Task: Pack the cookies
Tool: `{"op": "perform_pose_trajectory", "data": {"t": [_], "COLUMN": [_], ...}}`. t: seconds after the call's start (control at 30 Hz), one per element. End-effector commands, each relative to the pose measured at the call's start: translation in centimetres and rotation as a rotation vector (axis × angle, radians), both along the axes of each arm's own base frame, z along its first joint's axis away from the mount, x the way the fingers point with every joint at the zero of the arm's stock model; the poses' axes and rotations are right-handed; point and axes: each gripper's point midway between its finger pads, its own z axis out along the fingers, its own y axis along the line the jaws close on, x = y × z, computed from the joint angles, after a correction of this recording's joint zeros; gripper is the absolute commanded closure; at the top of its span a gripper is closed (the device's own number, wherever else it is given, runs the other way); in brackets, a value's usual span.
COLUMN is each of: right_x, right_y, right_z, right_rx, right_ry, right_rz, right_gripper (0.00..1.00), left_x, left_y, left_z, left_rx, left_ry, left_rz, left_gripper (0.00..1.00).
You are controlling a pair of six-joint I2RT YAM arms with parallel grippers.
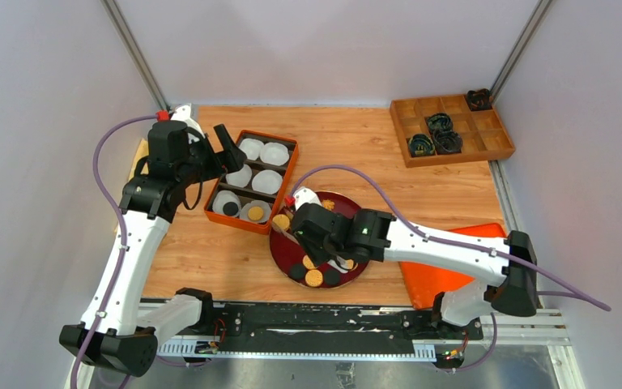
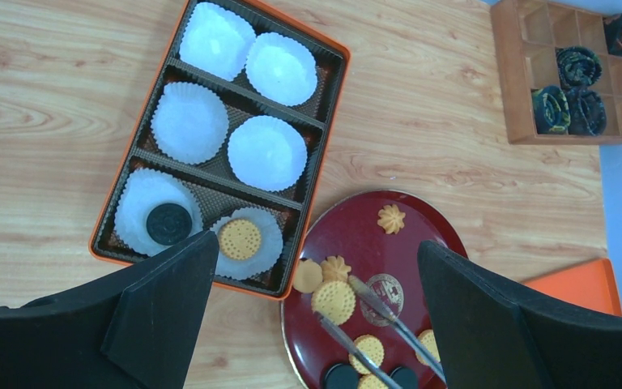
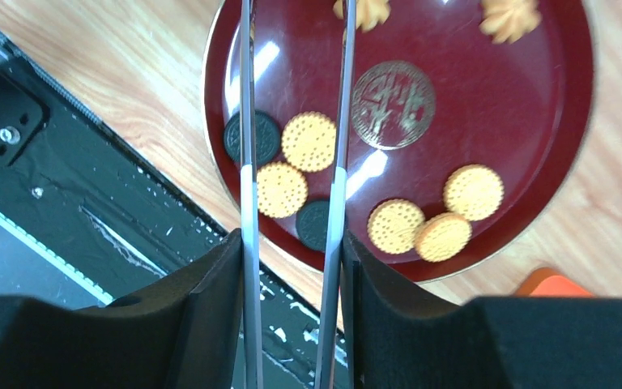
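Note:
A dark red plate [image 1: 348, 204] near the front holds several cookies: round golden ones [image 3: 308, 141], black ones [image 3: 253, 136] and flower-shaped ones [image 3: 506, 18]. My right gripper [image 1: 330, 245] is above the plate, shut on metal tongs [image 2: 389, 324]. The tongs' arms [image 3: 247, 121] stand apart, and their tips flank a golden cookie [image 2: 334, 301] at the plate's left. The orange tray [image 1: 210, 212] holds white paper cups. One front cup holds a black cookie [image 2: 168, 224], the other a golden cookie [image 2: 240, 238]. My left gripper [image 1: 228, 150] is open and empty above the tray's left side.
Four empty paper cups [image 2: 267, 151] fill the tray's middle and back rows. A wooden compartment box [image 1: 498, 142] with black coiled rings stands at the back right. An orange pad [image 1: 445, 271] lies at the front right under the right arm.

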Motion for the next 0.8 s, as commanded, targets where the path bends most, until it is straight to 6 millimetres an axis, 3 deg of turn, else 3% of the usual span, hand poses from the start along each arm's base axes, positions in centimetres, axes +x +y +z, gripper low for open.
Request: {"op": "perform_pose_trajectory", "data": {"t": [0.0,0.13,0.4,0.6,0.77], "right_x": [3.3,6.1,13.1,15.9,16.8], "right_y": [-0.6,0.3,4.1,5.6,6.3], "right_z": [4.5,5.6,4.7,2.3,1.1], "right_rx": [0.039,0.049,0.057,0.020,0.026], "right_ry": [-0.158,-0.185,-0.197,-0.167,-0.131], "right_rz": [-0.053,-0.062,-0.061,-0.050,-0.043], "right_gripper": [0.95,0.95,0.96,0.97,0.97], "left_x": [0.1,0.5,0.8,0.9,1.1], "left_y": [-0.1,0.2,0.8,0.9,0.8], "left_z": [0.8,1.4,1.5,0.8,0.4], "left_rx": [-0.003,-0.007,0.020,0.035,0.037], "left_ry": [-0.023,-0.034,-0.032,-0.017,-0.004], "left_rz": [-0.004,0.023,0.045,0.045,0.044], "left_gripper": [0.00,0.00,0.00,0.00,0.00]}}
